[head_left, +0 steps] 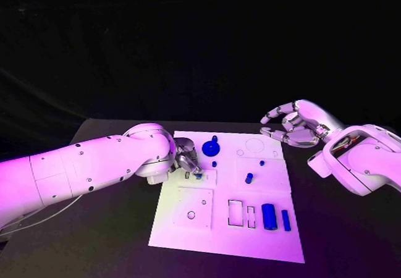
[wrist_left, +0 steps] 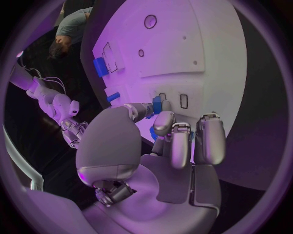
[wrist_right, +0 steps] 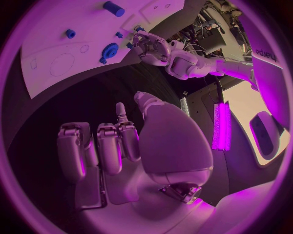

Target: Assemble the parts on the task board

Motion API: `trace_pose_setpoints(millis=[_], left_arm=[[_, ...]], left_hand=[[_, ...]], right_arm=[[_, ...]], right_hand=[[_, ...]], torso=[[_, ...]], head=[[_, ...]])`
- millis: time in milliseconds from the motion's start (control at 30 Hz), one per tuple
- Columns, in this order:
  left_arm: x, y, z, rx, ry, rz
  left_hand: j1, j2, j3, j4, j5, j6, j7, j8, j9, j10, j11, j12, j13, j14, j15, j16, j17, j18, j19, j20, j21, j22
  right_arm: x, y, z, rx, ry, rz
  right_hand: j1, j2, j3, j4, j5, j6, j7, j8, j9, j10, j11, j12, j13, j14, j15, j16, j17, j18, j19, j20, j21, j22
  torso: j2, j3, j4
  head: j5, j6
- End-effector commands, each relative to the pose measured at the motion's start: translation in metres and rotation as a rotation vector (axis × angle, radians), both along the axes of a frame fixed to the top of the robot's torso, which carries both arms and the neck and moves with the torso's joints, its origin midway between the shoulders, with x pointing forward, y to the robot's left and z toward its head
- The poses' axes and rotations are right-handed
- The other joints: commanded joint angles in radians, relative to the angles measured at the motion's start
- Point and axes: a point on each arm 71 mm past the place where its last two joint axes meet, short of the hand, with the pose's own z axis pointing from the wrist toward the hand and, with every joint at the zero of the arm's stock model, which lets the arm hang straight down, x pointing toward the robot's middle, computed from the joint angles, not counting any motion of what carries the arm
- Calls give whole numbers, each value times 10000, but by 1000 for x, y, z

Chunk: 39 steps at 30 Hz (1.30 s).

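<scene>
A black table [head_left: 98,242] carries the white task board [head_left: 227,237], which lies flat at its middle. The dark tabletop shows on every side of the board, widest on the side toward the left arm.

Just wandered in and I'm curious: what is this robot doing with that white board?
It is fitting small blue parts into a white board on a black table. The left hand is down at the board's far left edge, with a small blue part in its fingers. The right hand hovers beside the board's far right corner, fingers curled, holding nothing. A blue disc, a few pegs and two bars sit on the board.
</scene>
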Motion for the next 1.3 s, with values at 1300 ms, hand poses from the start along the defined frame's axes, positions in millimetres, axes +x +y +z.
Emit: trace_pose_setpoints(millis=[1300], left_arm=[[-3, -2, -7, 785, 116, -409]], left_hand=[[-485, -249, 1351, -1676, -50, 218, -302, 158, 294, 171, -82, 165, 118, 1041, -125, 35, 2634, -85, 155, -31, 89, 151]], right_arm=[[-2, 1, 0, -10, -91, 96]], right_hand=[[-42, 47, 54, 35, 92, -21, -49, 83, 21, -13, -21, -32, 1310, 872, -59, -42, 1966, 73, 471, -57, -39, 2106]], torso=[[-4, -1, 6]], head=[[-24, -50]])
